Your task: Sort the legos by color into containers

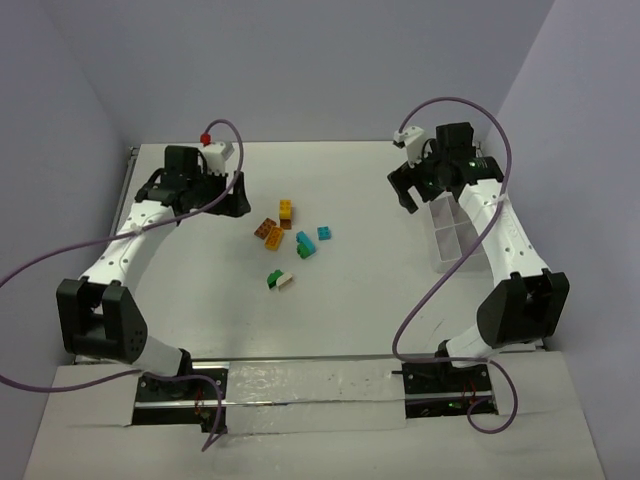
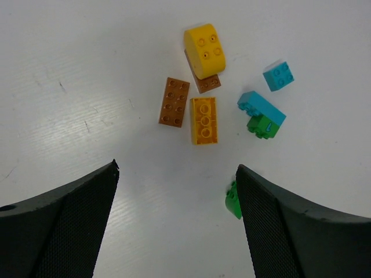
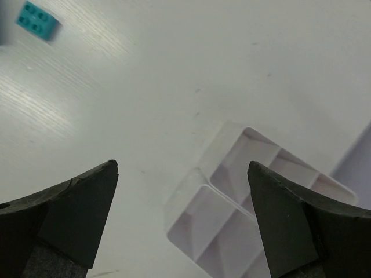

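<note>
- nine legos [image 1: 274, 236] can be counted, all lying on the white table [image 1: 360, 300] in a loose cluster left of centre, well apart from the tray [image 1: 445, 245].
- a yellow brick [image 2: 204, 49] with a rounded top sits on a small brown brick [image 2: 208, 84] at the far end of the cluster.
- just nearer, a flat brown brick [image 2: 174, 102] and an orange brick [image 2: 204, 120] lie side by side, close but not clearly touching.
- to their right a long teal brick [image 2: 261, 106] rests on a green brick [image 2: 262, 126], with a small teal brick [image 2: 278, 75] just beyond and apart from them.
- nearest the arms, a second green brick [image 1: 273, 279] touches a white brick [image 1: 287, 282]; in the left wrist view only a green edge shows beside one jaw.
- left jaws stand wide apart with nothing gripped, above bare table just short of the cluster; the left arm [image 1: 130, 240] reaches in from the table's left side.
- right jaws are also spread wide and hold nothing; they hang just left of the tray, whose walls show between them in the right wrist view.
- the tray, white with thin walls making a grid of square compartments, sits at the table's right side, partly hidden under the right arm [image 1: 505, 235] in the top view.
- the small teal brick shows alone at the top left of the right wrist view, well apart from the tray.
</note>
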